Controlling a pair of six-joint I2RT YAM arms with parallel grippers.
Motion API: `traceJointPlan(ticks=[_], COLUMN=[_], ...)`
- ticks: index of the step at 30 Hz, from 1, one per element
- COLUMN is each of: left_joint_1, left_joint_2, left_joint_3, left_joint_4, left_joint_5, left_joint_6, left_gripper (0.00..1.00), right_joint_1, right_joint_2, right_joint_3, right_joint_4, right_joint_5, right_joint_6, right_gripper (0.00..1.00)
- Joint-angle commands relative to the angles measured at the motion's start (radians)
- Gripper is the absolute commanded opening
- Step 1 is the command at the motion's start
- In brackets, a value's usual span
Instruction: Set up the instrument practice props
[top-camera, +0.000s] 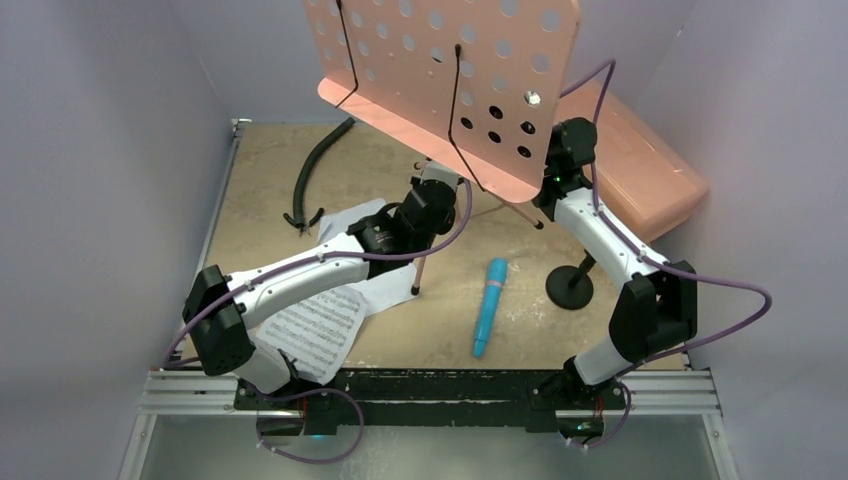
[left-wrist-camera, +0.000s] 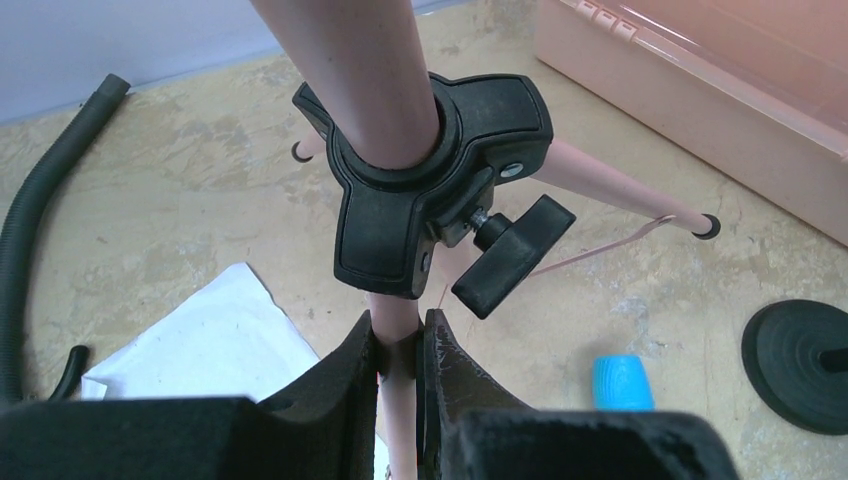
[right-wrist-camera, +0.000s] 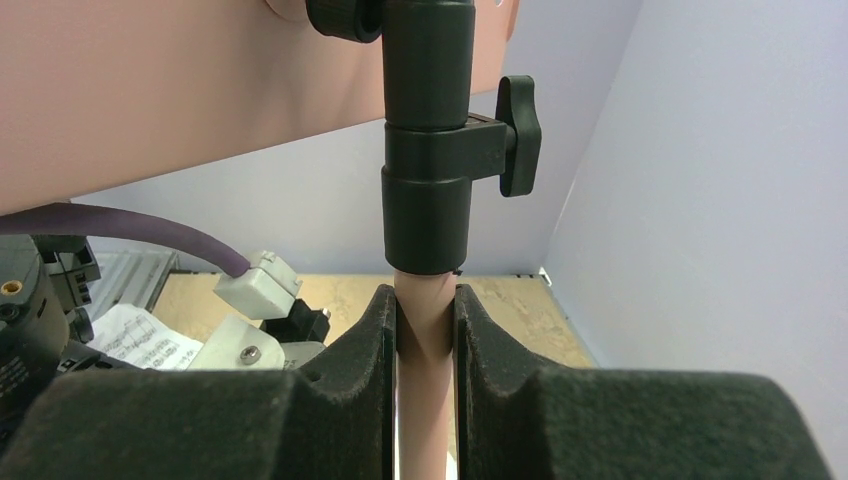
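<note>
At mid-frame we see the left gripper (left-wrist-camera: 400, 348) clenched on a pink tube (left-wrist-camera: 395, 322) of the music stand (top-camera: 490, 75) below its black hub (left-wrist-camera: 385, 220), the right gripper (right-wrist-camera: 425, 315) grasping its pole (right-wrist-camera: 425, 390) under a collar (right-wrist-camera: 428, 200).

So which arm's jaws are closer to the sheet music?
Left. The left jaws clamp the music stand low, beside a page; the right jaws hold its pole higher up, farther away.

Smooth pink pole (left-wrist-camera: 375, 80), matt blk plastic hub (left-wrist-camera: 400, 200), plastic mic (top-camera: 490, 305), stone-look tabletop (left-wrist-camera: 200, 220).
</note>
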Motion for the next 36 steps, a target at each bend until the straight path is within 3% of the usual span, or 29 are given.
traceJointPlan(ticks=[1,31,36], left_joint_1=[-0.026,-0.04,-0.039], left_joint_2=[0.031,0.218,0.217], left_joint_3=[0.108,0.232,0.217], left_joint_4=[0.009,-0.141,-0.145], left_joint_5=[-0.089,-0.302,-0.309], left_joint_6=[-0.058,-0.12,-0.115], left_gripper=[0.0,0.0,0.0], right_joint_1=[-0.021,-0.026,-0.026], right_joint_2=[-0.054,0.04,0.006], right_joint_3=[0.038,-0.045,-0.092], right_joint_4=[0.243,0.226,0.217], right_joint_5=[0.086,0.119,0.121], right_joint_6=[0.011,0.043,0.042], right_gripper=[0.0,0.0,0.1])
